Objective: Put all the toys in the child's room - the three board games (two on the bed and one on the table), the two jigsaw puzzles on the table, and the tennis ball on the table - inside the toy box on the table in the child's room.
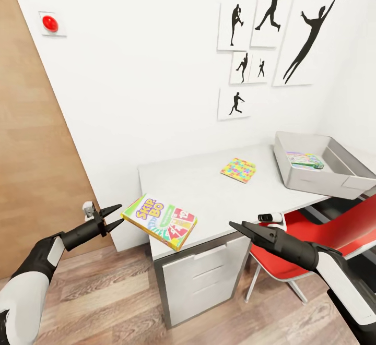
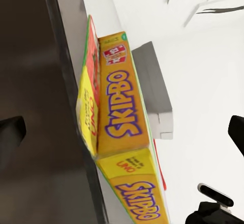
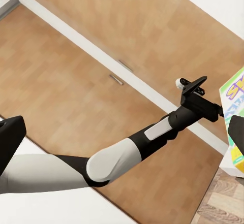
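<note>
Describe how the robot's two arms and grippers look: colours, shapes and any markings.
Both arms have glossy white shells joined by black segments toward the wrist. The left gripper and right gripper are black, each ending in two slim, pointed fingers. A small white, dark-tipped cylinder sits on each wrist. No cables or printed markings can be made out.

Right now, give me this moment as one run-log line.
left gripper: open, beside Skip-Bo box | Skip-Bo box: overhanging table corner | right gripper: open | toy box: holds one pale game box | jigsaw puzzle: on table
</note>
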### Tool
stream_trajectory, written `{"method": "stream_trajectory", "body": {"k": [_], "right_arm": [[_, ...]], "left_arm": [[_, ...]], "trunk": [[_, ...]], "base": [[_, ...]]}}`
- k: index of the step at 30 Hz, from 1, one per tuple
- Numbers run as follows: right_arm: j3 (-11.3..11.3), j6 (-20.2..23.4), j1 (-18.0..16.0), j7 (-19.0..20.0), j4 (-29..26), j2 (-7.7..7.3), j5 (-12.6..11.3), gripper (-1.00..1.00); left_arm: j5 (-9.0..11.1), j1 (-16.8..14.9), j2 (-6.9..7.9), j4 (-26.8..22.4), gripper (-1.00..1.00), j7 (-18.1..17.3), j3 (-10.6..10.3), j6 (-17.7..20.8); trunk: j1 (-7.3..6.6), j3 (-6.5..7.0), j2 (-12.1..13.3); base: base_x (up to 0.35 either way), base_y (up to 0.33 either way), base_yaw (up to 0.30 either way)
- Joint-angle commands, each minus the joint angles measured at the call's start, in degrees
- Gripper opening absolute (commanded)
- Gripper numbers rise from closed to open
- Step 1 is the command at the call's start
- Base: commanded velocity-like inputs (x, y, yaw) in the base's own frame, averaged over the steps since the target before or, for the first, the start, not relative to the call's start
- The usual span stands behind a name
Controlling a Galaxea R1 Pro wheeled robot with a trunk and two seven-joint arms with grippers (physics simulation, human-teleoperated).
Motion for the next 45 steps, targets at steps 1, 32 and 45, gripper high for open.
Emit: {"method": "stream_trajectory", "body": {"k": [1,32,45], "right_arm": [[0.1,0.3,0.0,0.0,0.0,-0.04,-0.3,1.0],[0.1,0.3,0.0,-0.1,0.0,0.55,-0.2,1.0],[0.1,0.3,0.0,-0.1,0.0,0.57,-0.1,1.0]], "left_arm": [[0.0,0.0,-0.01,0.0,1.0,-0.1,0.1,0.4],[0.0,0.0,-0.01,0.1,1.0,-0.2,0.2,0.5],[0.0,0.0,-0.01,1.5,1.0,-0.1,1.6,1.1]], "trunk": [[0.0,-0.05,0.0],[0.0,0.36,0.0],[0.0,0.36,0.0]], "base": [[0.0,0.0,0.0],[0.0,0.0,-0.033],[0.0,0.0,0.0]]}}
